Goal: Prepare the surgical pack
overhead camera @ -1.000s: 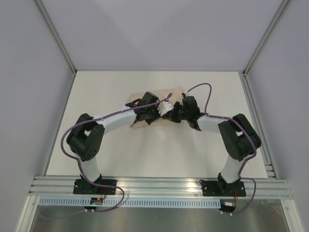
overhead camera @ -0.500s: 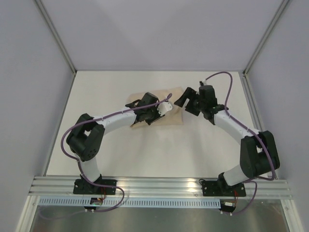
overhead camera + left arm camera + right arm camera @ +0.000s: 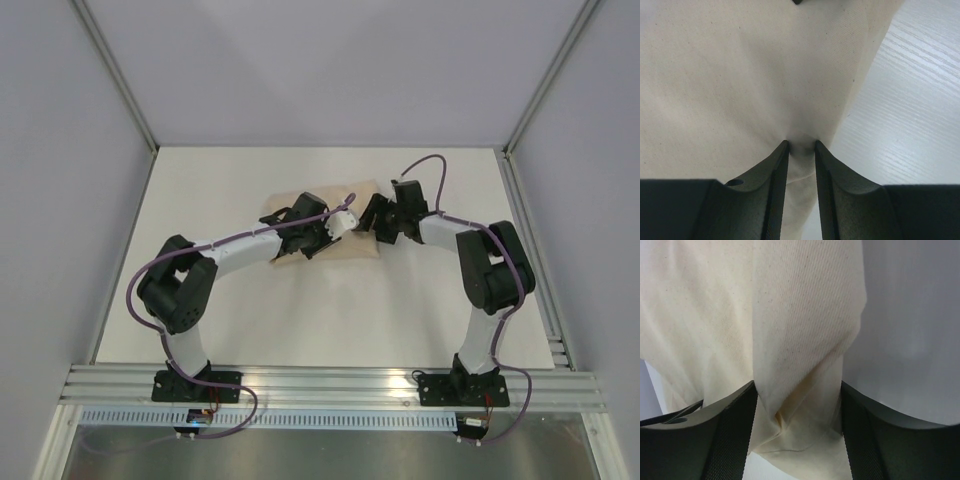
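Surgical pack (image 3: pixel 740 75), a tan cloth bundle, lies on the table (image 3: pixel 910 115). The left gripper (image 3: pixel 801 146) has its jaws pressed nearly together, pinching a cloth fold between them. The right gripper (image 3: pixel 797 386) has its jaws spread, with bunched cloth between them.

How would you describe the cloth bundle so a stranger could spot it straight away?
Look at the middle of the pale table, where the two arms meet. The cloth bundle lies there, pinched by the left pincer, the right pincer open around a fold. It is the only tan, soft thing on the table.
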Motion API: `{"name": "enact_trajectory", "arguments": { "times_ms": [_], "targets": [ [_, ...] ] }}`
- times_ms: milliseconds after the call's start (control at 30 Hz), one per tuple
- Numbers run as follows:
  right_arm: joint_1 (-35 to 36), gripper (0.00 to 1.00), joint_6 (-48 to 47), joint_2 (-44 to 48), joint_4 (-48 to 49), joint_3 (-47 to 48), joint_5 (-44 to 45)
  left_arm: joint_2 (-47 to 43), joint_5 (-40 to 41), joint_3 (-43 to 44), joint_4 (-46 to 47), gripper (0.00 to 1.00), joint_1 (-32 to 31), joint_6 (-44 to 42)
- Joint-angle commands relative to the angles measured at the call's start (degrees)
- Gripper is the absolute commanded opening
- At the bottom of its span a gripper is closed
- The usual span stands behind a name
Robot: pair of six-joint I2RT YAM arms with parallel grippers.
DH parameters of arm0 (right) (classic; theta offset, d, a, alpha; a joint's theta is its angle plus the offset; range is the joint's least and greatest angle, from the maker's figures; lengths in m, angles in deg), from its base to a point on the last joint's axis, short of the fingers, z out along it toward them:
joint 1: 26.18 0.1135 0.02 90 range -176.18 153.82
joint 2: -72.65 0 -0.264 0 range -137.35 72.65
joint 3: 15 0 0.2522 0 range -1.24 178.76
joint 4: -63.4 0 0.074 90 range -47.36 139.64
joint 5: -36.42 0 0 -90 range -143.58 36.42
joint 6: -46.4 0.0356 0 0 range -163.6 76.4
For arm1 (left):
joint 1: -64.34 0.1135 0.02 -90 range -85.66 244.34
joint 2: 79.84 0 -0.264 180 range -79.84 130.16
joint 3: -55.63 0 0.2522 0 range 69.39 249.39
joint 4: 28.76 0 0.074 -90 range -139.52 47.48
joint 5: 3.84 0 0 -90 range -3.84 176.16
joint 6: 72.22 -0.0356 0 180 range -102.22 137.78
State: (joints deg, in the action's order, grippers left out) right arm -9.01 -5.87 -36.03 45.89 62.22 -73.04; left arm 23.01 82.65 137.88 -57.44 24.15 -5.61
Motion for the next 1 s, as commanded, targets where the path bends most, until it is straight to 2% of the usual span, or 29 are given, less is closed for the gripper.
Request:
{"name": "enact_trajectory", "arguments": {
  "times_ms": [0, 67, 133, 267, 400, 667, 733, 833, 867, 967],
  "targets": [
    [0.15, 0.65, 1.2, -0.47, 9.27, -2.37, -3.82, 0.33, -1.42, -2.39, -2.22, 0.36, -0.42, 1.69],
    [0.15, 0.55, 2.95, -1.18, 12.95, -4.82, -4.79, 0.69, -1.33, -2.57, -2.13, 0.36, -0.42, 1.78],
    [0.15, 0.52, 4.01, -1.79, 15.43, -6.33, -6.02, 0.6, -1.76, -2.66, -2.4, 0.37, -0.42, 2.3],
    [0.15, 0.38, 6.21, -2.23, 19.91, -9.84, -6.29, -0.45, -2.47, -2.48, -3.71, 0.37, -0.51, 2.3],
    [0.23, 0.33, 7.7, -2.32, 21.85, -11.69, -6.2, -4.48, -3.87, -1.34, -5.47, 0.42, -0.42, 3.27],
    [0.15, 0.19, 10.16, -1.18, 24.58, -13.89, -2.86, -10.82, -7.48, 8.32, -15.13, 0.52, -0.42, 3.54],
    [0.15, 0.21, 10.08, -1.09, 24.67, -13.54, -3.12, -11.53, -5.56, 8.85, -15.93, 0.52, -0.33, 2.66],
    [0.15, 0.35, 9.73, -0.65, 24.23, -13.1, -3.83, -11.62, -2.82, 7.98, -15.76, 0.53, 0.02, 1.95],
    [0.23, 0.47, 8.85, -0.22, 22.83, -12.84, -3.65, -11.53, -2.47, 7.89, -15.84, 0.53, 0.19, 2.04],
    [0.15, 0.68, 6.22, 3.03, 18.17, -13.1, -1.2, -11.35, -1.68, 7.89, -16.2, 0.53, 0.55, 2.74]
  ]
}}
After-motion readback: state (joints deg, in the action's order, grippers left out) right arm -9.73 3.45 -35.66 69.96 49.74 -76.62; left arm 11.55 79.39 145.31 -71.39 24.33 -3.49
